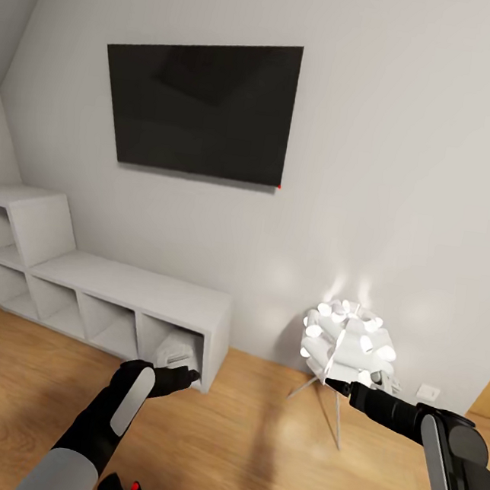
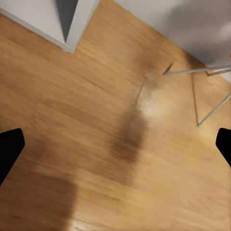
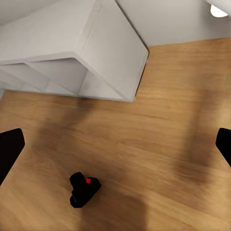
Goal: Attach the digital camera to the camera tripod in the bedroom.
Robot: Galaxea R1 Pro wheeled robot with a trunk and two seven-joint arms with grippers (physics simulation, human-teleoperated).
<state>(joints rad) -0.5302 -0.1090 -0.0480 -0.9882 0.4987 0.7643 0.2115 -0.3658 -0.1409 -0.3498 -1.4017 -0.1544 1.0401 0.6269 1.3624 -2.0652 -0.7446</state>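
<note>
We've got the digital camera (image 3: 84,189) lying on the wood floor (image 3: 159,144) near the grey cube shelf (image 1: 127,296). Fingers on both grippers are spread apart, holding nothing

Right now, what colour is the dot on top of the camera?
Bright red, on the black digital camera; clearest in the right wrist view.

A pale grey wall (image 1: 406,180) is seen across the frame, with a dark screen (image 1: 204,106) mounted at upper centre. A grey cube shelf (image 1: 116,294) is set at lower left on the light wood plank floor (image 1: 251,445). A glowing white lamp (image 1: 348,342) is placed at lower right.
</note>
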